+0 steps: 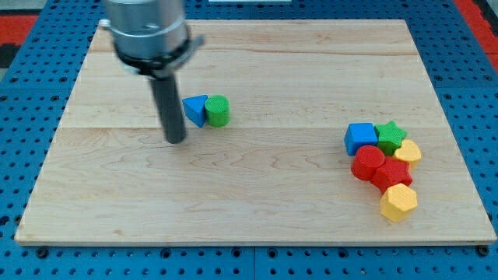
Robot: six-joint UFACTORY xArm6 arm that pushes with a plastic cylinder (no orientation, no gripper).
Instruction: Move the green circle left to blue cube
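The green circle (pixel 218 110) is a short green cylinder on the wooden board, left of centre. A blue triangle (pixel 196 109) touches its left side. The blue cube (pixel 360 138) lies far to the view's right, at the top left of a cluster of blocks. My tip (pixel 176 140) rests on the board just left of and slightly below the blue triangle, a short gap from it. The rod rises from there to the grey arm body at the view's top left.
Beside the blue cube lie a green star (pixel 391 134), a yellow block (pixel 408 151), a red cylinder (pixel 367 162), a red block (pixel 391 174) and a yellow hexagon (pixel 399 201). The board's edge (pixel 257 241) borders a blue pegboard.
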